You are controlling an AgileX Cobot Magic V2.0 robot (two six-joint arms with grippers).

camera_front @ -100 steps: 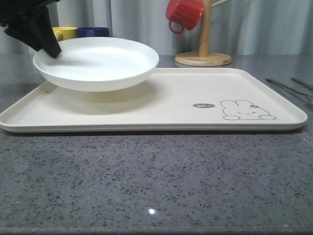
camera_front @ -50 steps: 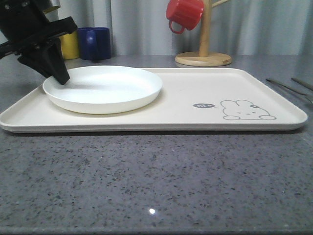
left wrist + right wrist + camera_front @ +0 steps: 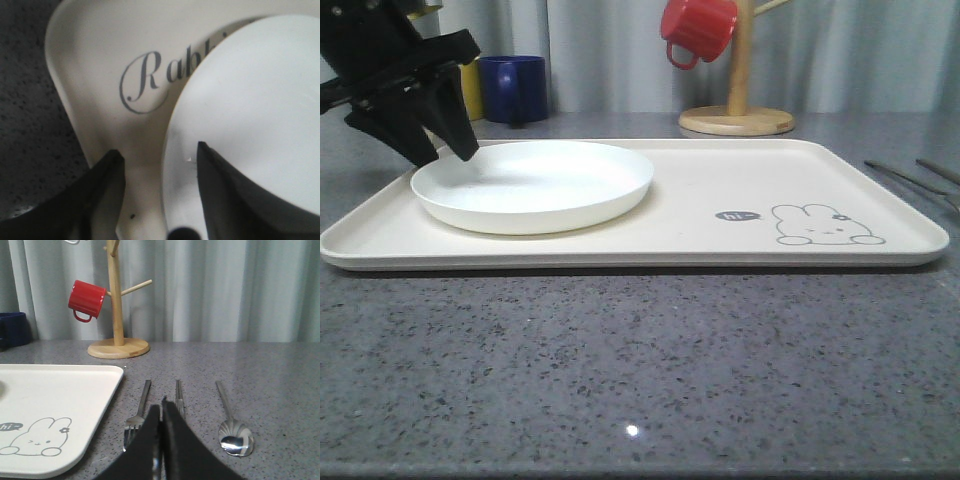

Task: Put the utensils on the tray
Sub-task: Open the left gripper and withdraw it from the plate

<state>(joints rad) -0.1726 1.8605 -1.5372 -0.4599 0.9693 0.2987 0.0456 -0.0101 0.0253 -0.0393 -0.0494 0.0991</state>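
The cream tray with its rabbit drawing lies across the middle of the table. To its right, the utensils rest on the grey counter: a fork, a knife and a spoon, their handles seen as thin lines in the front view. My right gripper hovers low over the fork and knife, shut with nothing between its fingers. At the tray's far left corner, my left gripper is open and straddles the rim of a white plate that sits on the tray; in the left wrist view the gripper shows a wide gap.
A wooden mug tree with a red mug stands behind the tray. A blue mug and a yellow mug stand at the back left. The counter's front half is bare grey stone.
The plate has come down from the air onto the tray's left part. My left gripper has opened and let go of its rim.
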